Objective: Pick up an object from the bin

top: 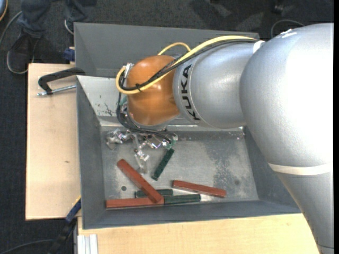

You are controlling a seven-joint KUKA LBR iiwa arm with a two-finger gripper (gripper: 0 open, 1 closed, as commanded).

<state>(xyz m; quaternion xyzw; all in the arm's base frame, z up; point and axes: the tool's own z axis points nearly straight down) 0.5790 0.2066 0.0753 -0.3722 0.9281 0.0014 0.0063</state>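
Silver arm [275,89], is it the biggest thing here? (Mira)

Yes. It comes in from 3 o'clock and covers much of the grey metal bin [90,157]. On its wrist sits a round orange cover [151,94]. Under that cover the gripper [142,143] is low over the floor, at about 10 o'clock of the bin. (Jon)

Is the gripper spread or closed? (Mira)

This I cannot judge, because the shiny metal parts there are too tangled to read. (Jon)

Which thing lies nearest to it? (Mira)

It is a dark green stick [162,164], thin and straight, lying flat on the floor a little toward 9 o'clock from the middle. Its long axis runs from 1 o'clock down to 7 o'clock. The 1 o'clock end is just beside the gripper, and I cannot tell whether they touch. (Jon)

And the other things? (Mira)

A small heap lies around 6 and 7 o'clock. A long red-brown stick [124,203] runs along the near wall, with a second dark green stick [183,198] beside it. A tilted red-brown stick [139,180] crosses over them. One more red-brown stick [198,188] lies apart at 5 o'clock. (Jon)
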